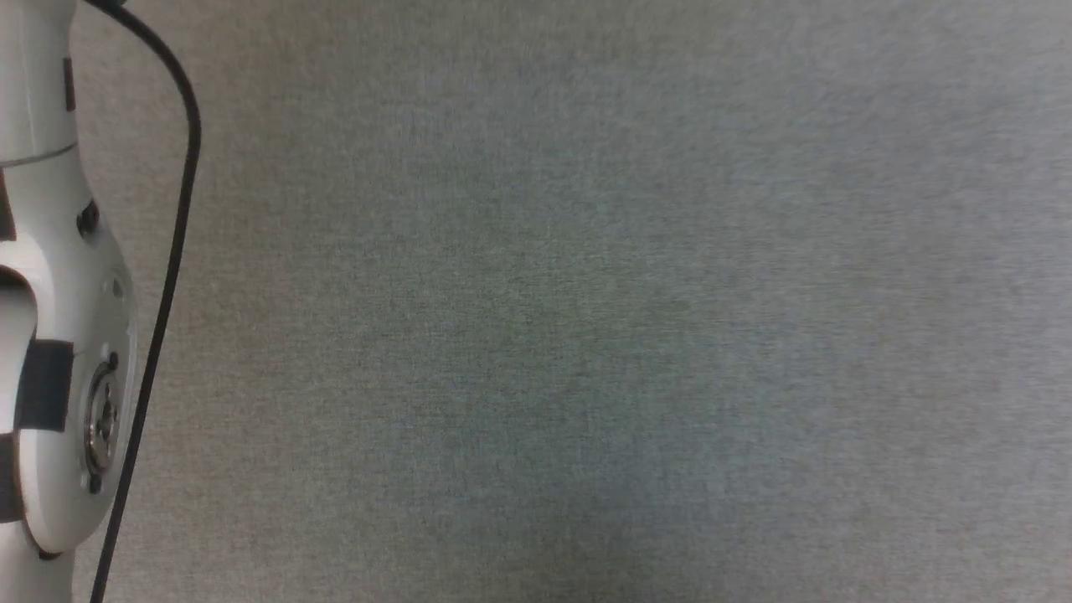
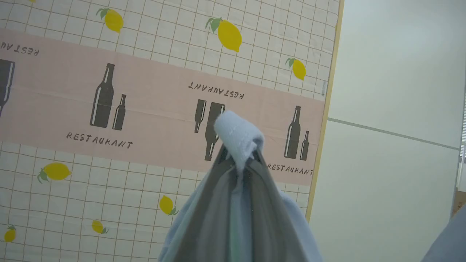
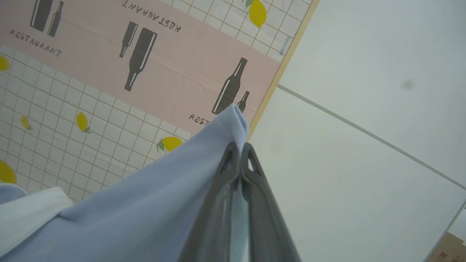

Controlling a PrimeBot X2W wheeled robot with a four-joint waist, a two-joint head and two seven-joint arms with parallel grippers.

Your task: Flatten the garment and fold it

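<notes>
I have my left gripper (image 2: pixel 240 160), two long dark fingers, pressed together on a small bunched tuft of the light blue knit garment (image 2: pixel 236 133). My right gripper (image 3: pixel 240 149) is clamped just as tight on a stitched corner of the same fabric. Both pinches are held up in front of the white checked wall covering, printed with yellow lemons and a pink band of dark bottles, close to its tan-trimmed edge (image 2: pixel 329 91), with pale wall (image 2: pixel 393 72) beyond. I judge I'm holding two separate points so the cloth spreads between them and can be laid flat rather than dropped in a heap. In the right wrist view the fabric runs as a smooth sheet from the pinched corner back across the wall covering's side of that edge to the white collar band (image 3: pixel 32 207). That line looks like a shoulder, across the width, so I'd guess the long axis falls away from it, though the hem is hidden. Whether any of it touches the table I cannot tell. My head view gives a plain grey textured surface (image 1: pixel 586 335), a pale forearm (image 1: pixel 59 335) and its black cable (image 1: pixel 167 276).
</notes>
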